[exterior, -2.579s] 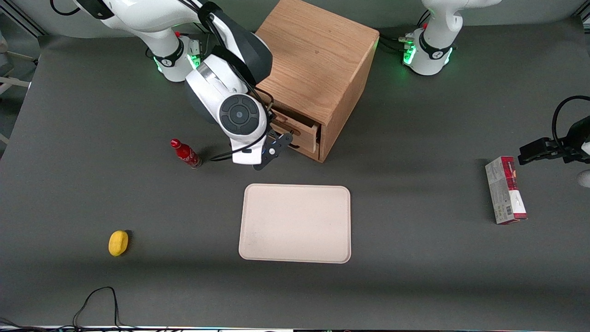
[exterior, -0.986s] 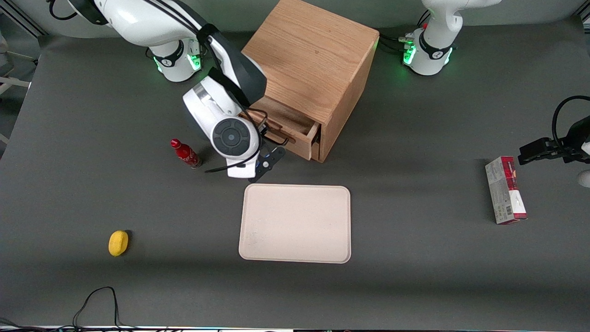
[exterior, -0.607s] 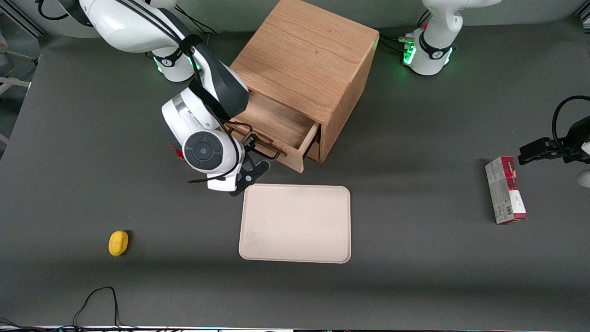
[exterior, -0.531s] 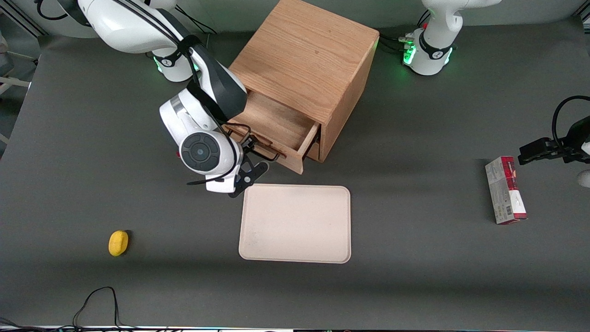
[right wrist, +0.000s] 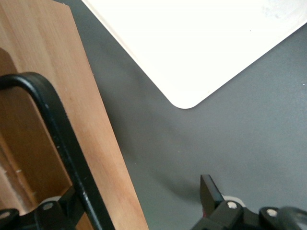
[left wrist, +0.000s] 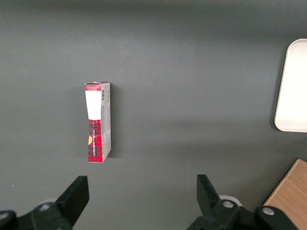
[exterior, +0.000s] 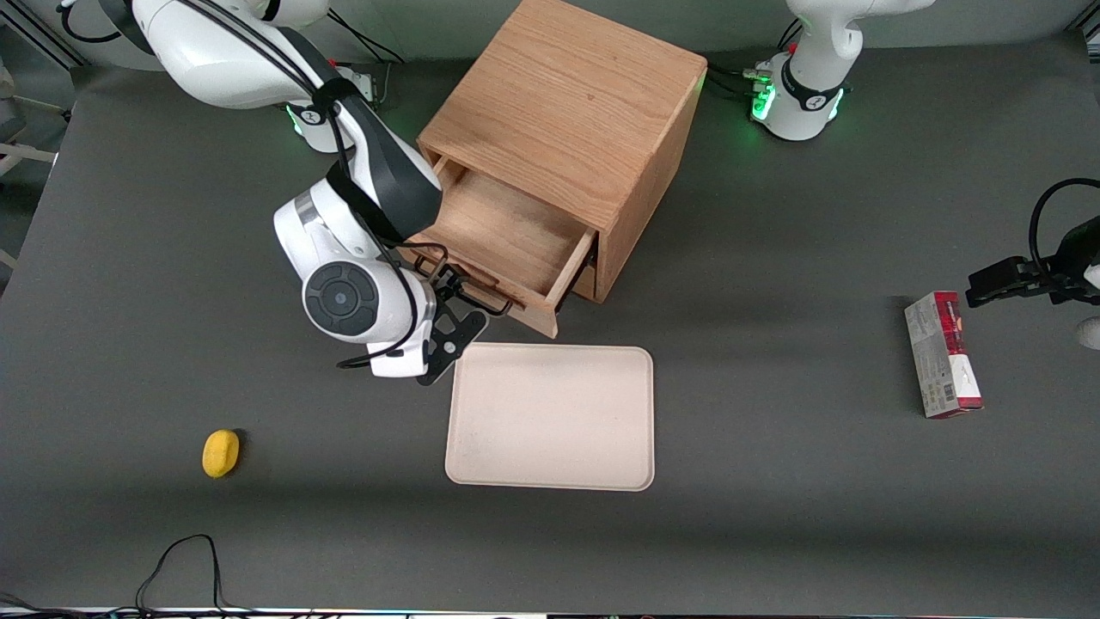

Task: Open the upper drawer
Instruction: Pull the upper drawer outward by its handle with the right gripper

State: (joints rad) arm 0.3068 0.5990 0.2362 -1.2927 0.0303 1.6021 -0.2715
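The wooden cabinet (exterior: 567, 103) stands at the back of the table. Its upper drawer (exterior: 507, 232) is pulled well out toward the front camera and its bare wooden floor shows. My right gripper (exterior: 455, 301) is at the drawer's front, over the black wire handle (exterior: 473, 295). In the right wrist view the gripper (right wrist: 141, 206) is open. The handle (right wrist: 53, 120) runs between the fingers, close against one of them, and the other finger (right wrist: 211, 194) stands apart over the grey table. The drawer front's top edge (right wrist: 91, 120) is beside the handle. A sliver of the lower drawer (exterior: 589, 284) shows underneath.
A cream tray (exterior: 550, 417) lies just nearer the front camera than the drawer; its corner shows in the right wrist view (right wrist: 201, 43). A yellow object (exterior: 221, 452) lies toward the working arm's end. A red box (exterior: 942, 354) lies toward the parked arm's end.
My gripper has drawn back toward the front camera with the handle, and the upper drawer has slid from slightly open to well open. The red bottle is now hidden by the arm.
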